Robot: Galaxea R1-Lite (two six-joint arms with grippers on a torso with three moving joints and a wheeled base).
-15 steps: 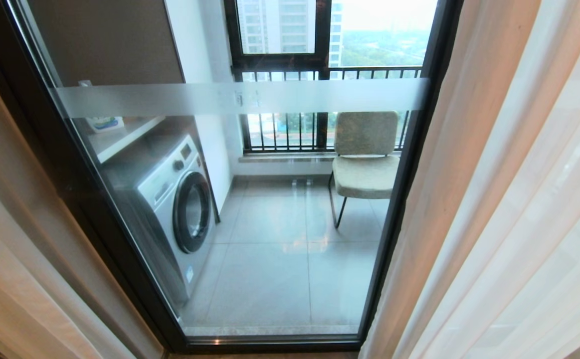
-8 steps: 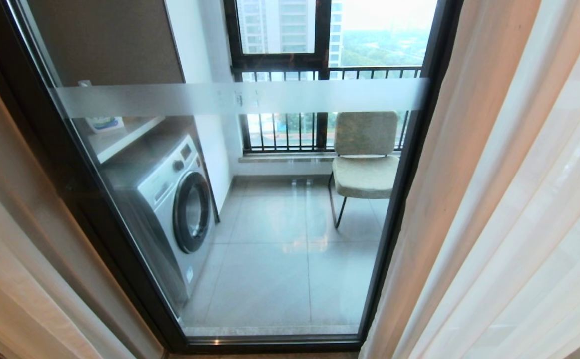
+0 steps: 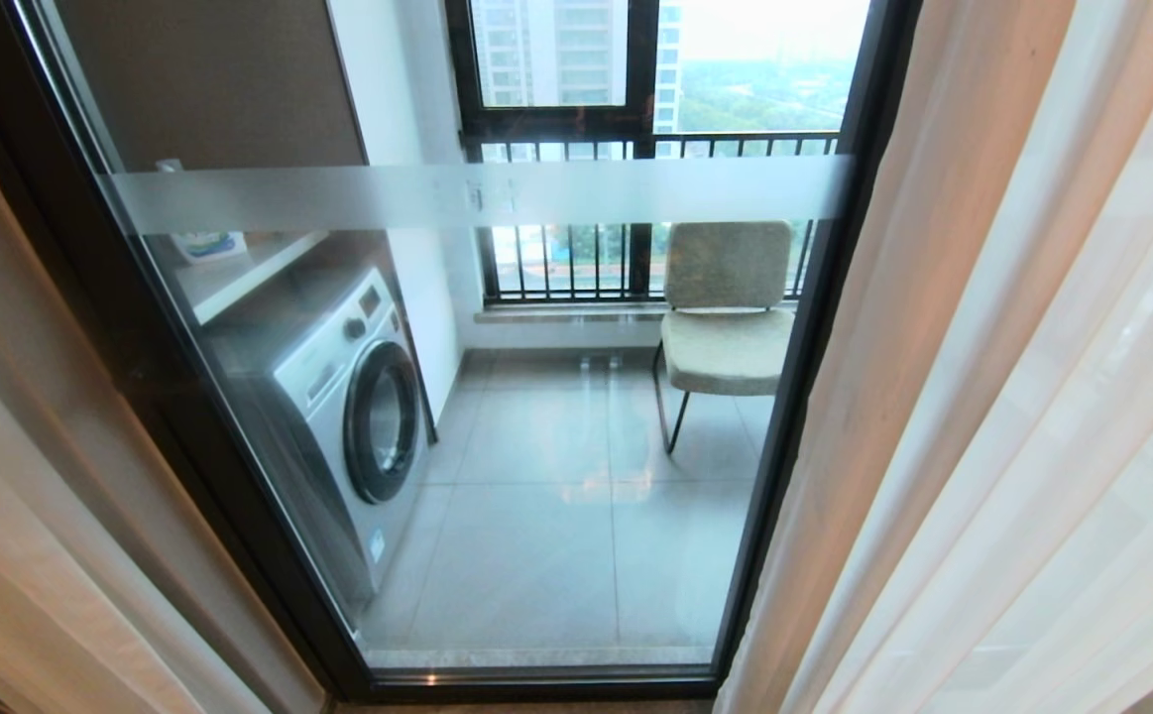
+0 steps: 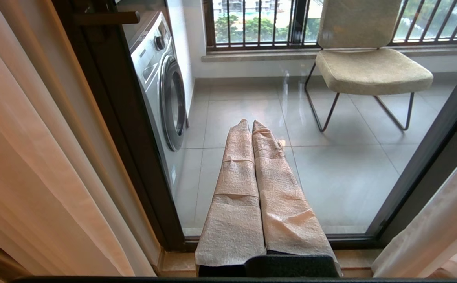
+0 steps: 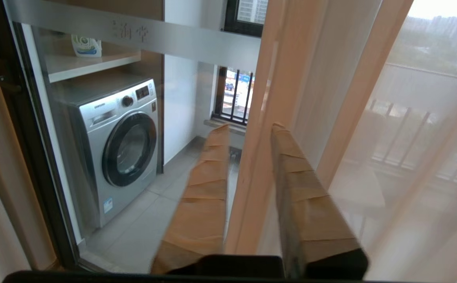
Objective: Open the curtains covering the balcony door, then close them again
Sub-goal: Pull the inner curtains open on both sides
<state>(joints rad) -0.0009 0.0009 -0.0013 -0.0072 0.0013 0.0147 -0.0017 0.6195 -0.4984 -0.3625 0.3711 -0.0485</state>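
Observation:
The curtains are drawn apart. One beige panel (image 3: 1,446) hangs at the left, and a beige drape with a white sheer (image 3: 982,397) hangs at the right. Between them the balcony door (image 3: 804,347) shows its dark frame, its glass and a frosted band (image 3: 477,193). Neither gripper appears in the head view. My left gripper (image 4: 250,122) is shut and empty, low before the glass. My right gripper (image 5: 250,127) is open, and the right drape's edge (image 5: 252,157) shows in the gap between its padded fingers (image 5: 206,184). I cannot tell whether the fabric touches them.
Behind the glass stand a washing machine (image 3: 348,397) at the left and a padded chair (image 3: 725,317) at the right. A window with bar railing (image 3: 635,149) lies beyond them. A bottle (image 5: 87,45) sits on a shelf above the washer.

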